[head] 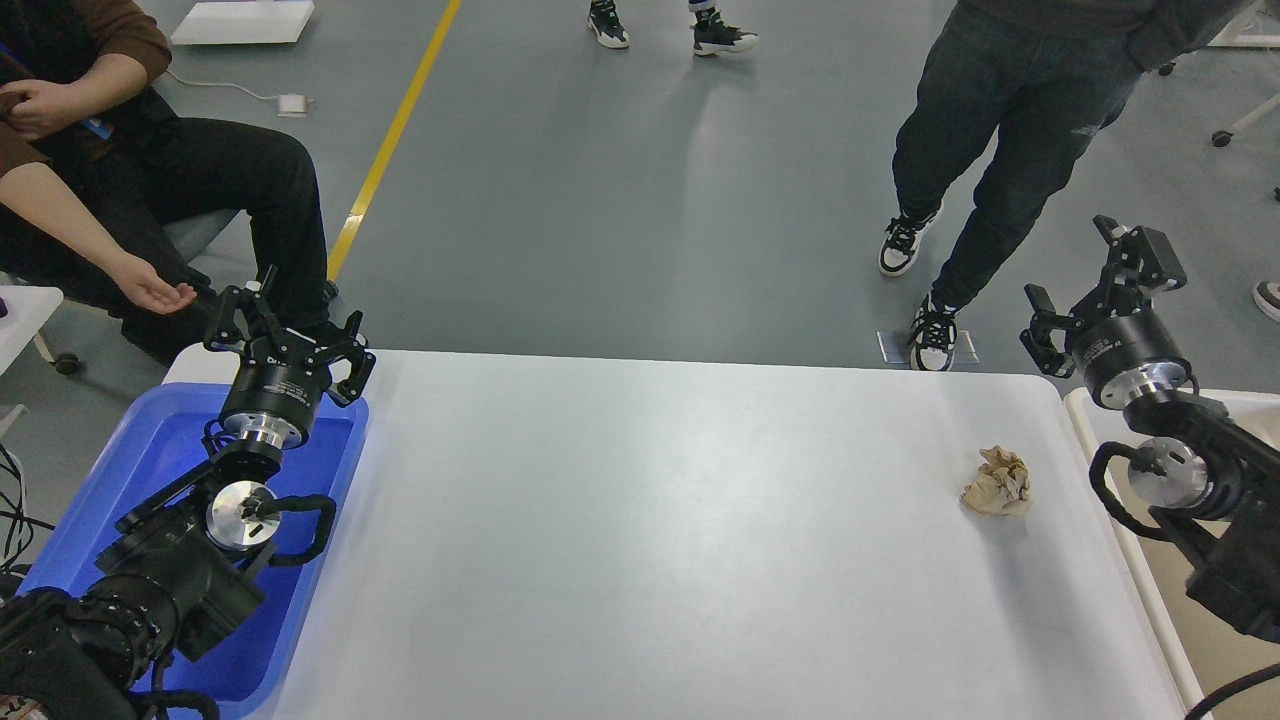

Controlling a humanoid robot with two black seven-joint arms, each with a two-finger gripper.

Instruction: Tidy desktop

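Lying near the right edge of the smooth matte white counter, the crumpled beige paper ball has no clear long axis and sits nearer the right gripper, which hangs empty, fingers spread, beyond the far right corner. The left gripper, likewise spread and empty, hovers over the blue plastic tray; the beige bin is cut off.

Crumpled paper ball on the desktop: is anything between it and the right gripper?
Nothing visible. The crumpled paper ball lies alone on the desktop, with bare white surface between it and the open right gripper beyond the far right corner.
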